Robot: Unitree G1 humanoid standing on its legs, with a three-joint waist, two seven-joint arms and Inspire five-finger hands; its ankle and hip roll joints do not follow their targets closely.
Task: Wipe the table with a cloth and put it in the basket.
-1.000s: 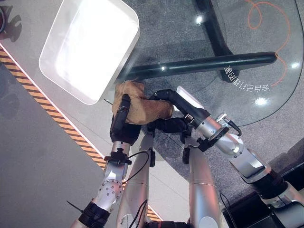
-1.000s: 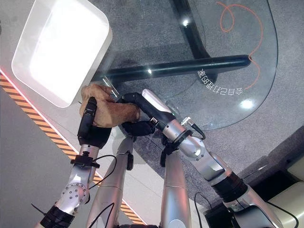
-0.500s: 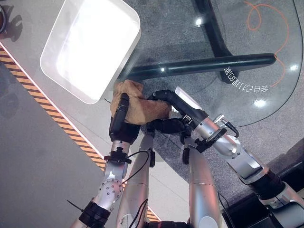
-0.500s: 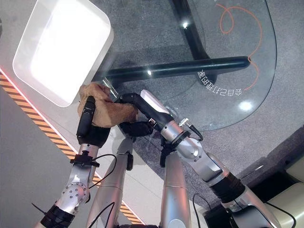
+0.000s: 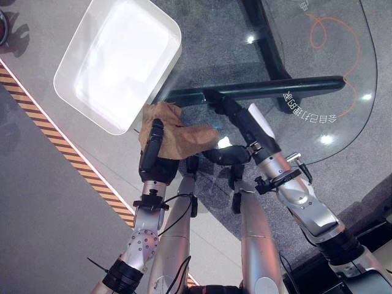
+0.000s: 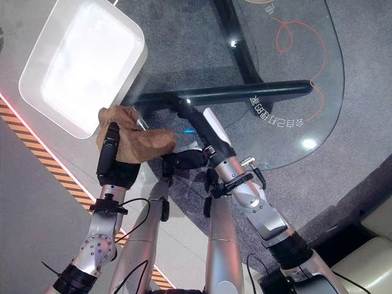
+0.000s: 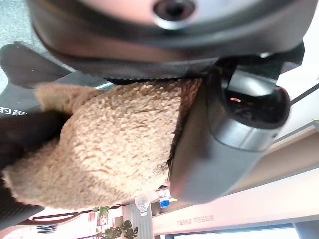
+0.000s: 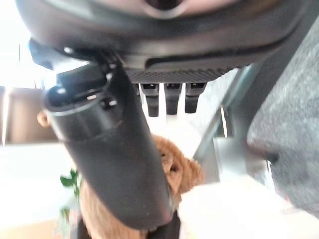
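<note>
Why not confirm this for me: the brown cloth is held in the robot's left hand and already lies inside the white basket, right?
Not quite. The brown cloth is held in the left hand, but it is not inside the white basket: it sits beside the basket's near corner, over the glass table. The left eye view shows this.

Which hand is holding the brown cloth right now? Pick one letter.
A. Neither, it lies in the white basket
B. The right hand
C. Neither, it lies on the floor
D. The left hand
D: the left hand is curled round the brown cloth at the glass table edge, beside the white basket; the right hand stretches straight next to it.
</note>
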